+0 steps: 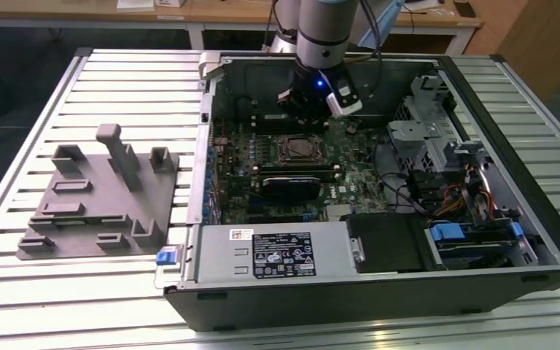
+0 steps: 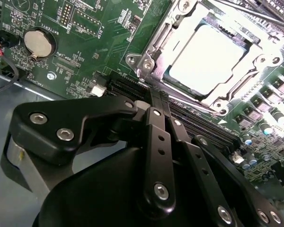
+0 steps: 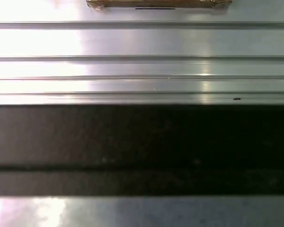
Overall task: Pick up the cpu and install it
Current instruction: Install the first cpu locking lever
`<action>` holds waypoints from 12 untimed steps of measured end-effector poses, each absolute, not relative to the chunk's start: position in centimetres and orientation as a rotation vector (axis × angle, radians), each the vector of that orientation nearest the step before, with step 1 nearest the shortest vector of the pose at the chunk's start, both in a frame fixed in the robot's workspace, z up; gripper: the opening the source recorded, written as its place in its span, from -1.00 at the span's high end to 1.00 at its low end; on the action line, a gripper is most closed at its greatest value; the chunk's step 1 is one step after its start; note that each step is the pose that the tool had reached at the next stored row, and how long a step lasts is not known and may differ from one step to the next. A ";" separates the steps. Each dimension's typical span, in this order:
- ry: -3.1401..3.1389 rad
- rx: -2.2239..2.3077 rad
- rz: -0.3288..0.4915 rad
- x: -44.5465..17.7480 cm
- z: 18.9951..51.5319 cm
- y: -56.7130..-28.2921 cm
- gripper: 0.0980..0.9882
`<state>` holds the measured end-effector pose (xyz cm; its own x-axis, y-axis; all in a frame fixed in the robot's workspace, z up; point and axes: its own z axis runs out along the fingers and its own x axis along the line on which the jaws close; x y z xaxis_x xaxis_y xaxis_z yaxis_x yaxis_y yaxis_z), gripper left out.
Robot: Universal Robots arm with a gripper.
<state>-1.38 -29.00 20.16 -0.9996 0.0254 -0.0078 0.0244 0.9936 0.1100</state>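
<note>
The cpu (image 2: 209, 60) sits seated in the motherboard socket (image 2: 154, 45), just beyond the gripper (image 2: 154, 101). The gripper's fingers are pressed together, holding nothing, above the motherboard (image 1: 260, 149) inside the computer case (image 1: 513, 219).

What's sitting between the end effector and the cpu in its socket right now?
Nothing visible does. The cpu already lies in the socket under its metal retention frame, and the end effector hangs over the motherboard beside it.

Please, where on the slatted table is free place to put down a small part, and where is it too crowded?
Bare slats of the table lie between the grey fixture tray and the table's far edge. Inside the computer case it is crowded, around the cpu and gripper.
</note>
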 end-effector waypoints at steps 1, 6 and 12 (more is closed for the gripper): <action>3.128 0.039 0.171 -1.4 20.2 -29.0 0.98; 3.128 0.039 0.154 -1.4 20.2 -29.0 0.98; 3.129 0.039 0.133 -1.4 20.0 -29.0 0.98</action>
